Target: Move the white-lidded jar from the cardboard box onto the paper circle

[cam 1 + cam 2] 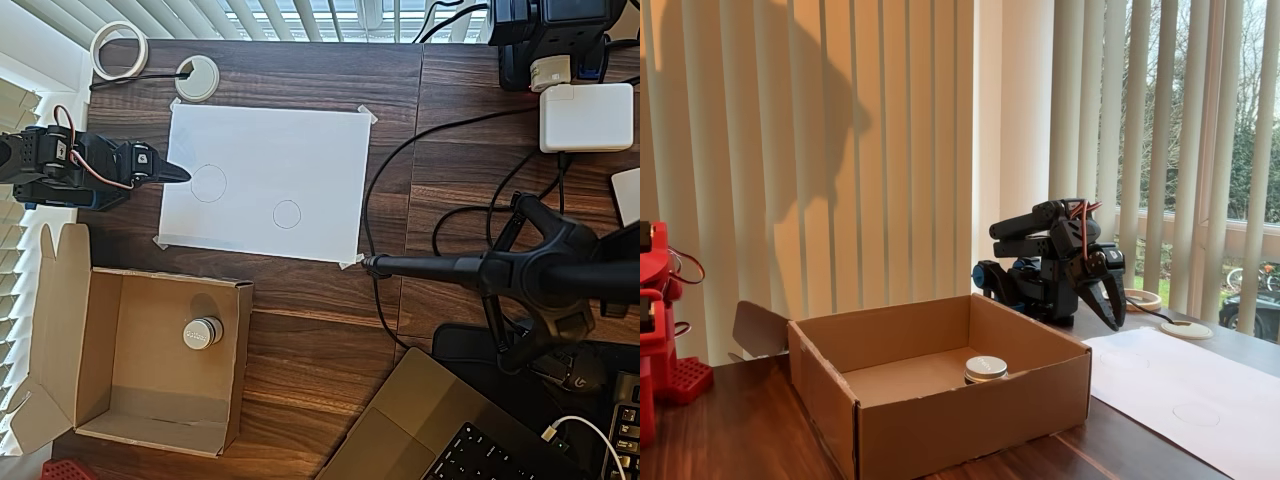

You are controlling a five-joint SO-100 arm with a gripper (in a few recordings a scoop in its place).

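Upright, white-lidded jar (202,332) inside cardboard box (100,350), lid up; jaws closed, empty.

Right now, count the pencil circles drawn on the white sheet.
2: the larger circle near the sheet's left edge by the gripper, and the smaller paper circle toward the lower middle, overhead view.

I count one white-lidded jar (202,332), one cardboard box (100,350), one paper sheet (290,160) with two drawn circles, one tape roll (120,50), one grommet (197,78).
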